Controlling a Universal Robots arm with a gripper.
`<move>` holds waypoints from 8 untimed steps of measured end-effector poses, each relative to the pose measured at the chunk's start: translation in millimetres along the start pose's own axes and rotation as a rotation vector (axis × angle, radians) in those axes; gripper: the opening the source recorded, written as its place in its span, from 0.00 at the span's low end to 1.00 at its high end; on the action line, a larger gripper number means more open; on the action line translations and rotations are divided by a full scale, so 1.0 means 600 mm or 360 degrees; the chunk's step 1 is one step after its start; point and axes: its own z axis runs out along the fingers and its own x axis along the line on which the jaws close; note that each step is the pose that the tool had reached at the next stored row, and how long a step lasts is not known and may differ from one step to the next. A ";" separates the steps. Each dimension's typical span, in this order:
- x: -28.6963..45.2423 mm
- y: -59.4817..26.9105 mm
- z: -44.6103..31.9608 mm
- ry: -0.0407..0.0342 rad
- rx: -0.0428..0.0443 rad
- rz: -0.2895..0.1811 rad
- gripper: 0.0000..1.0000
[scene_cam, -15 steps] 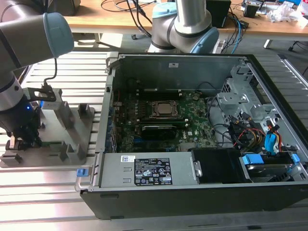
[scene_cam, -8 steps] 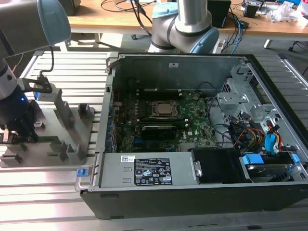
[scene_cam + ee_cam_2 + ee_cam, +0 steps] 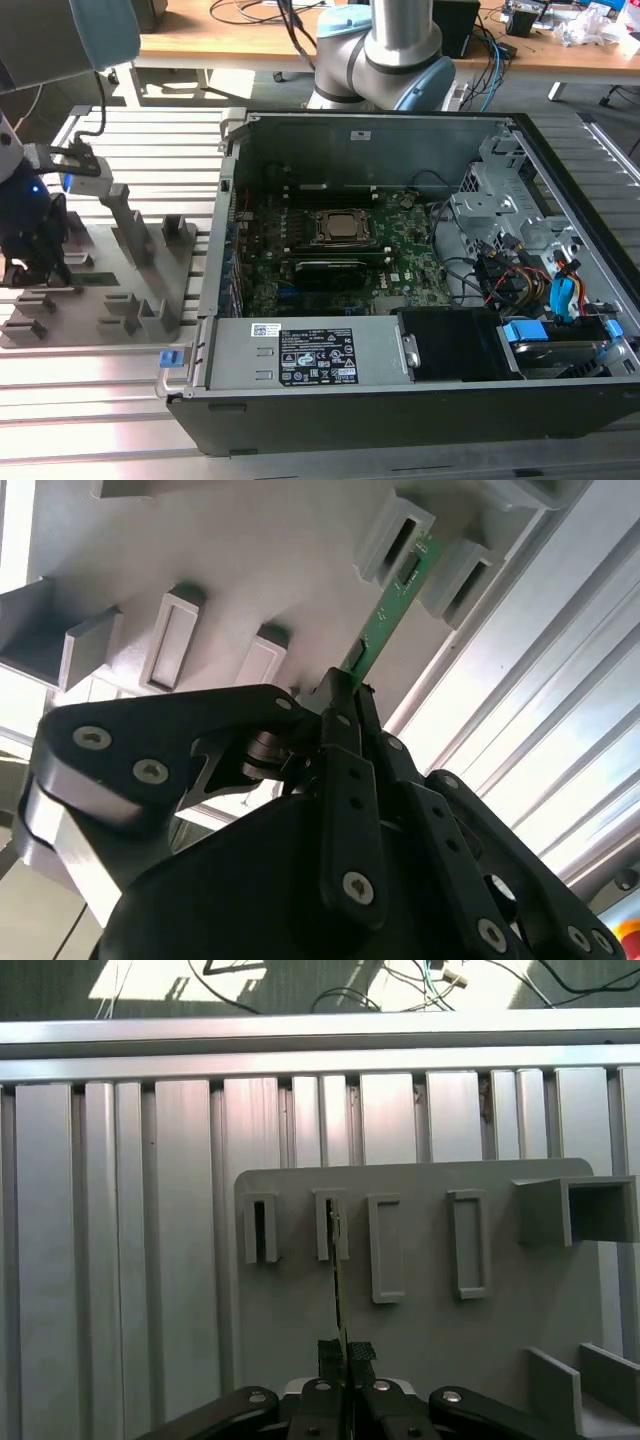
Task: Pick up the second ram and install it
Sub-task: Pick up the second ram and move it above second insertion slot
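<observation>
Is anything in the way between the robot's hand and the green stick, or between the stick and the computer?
Nothing between them: the hand grips the green ram stick, whose far end is free above the grey holder. The case's side wall rises between holder and motherboard.

The worktop (image 3: 160,150) is a bed of pale metal slats with grooves between them, running across the exterior view. A grey tray (image 3: 100,285) with upright slotted posts lies flat on it toward the exterior view's left. An open black case (image 3: 400,440) lies on its side just beside the tray, toward the exterior view's right, its board facing up.
</observation>
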 end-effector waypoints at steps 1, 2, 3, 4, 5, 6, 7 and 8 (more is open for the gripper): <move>0.000 0.000 -0.009 0.0000 0.0000 0.0000 0.14; 0.000 0.001 -0.015 0.0000 0.0000 0.0000 0.14; -0.001 0.001 -0.021 0.0000 0.0000 0.0000 0.14; -0.001 0.001 -0.026 0.0000 0.0000 0.0000 0.14; -0.001 0.001 -0.029 0.0000 0.0000 0.0000 0.14; -0.001 0.002 -0.034 0.0000 0.0000 0.0000 0.14; -0.001 0.002 -0.039 0.0000 0.0000 0.0000 0.14; -0.001 0.002 -0.046 0.0000 0.0000 0.0000 0.14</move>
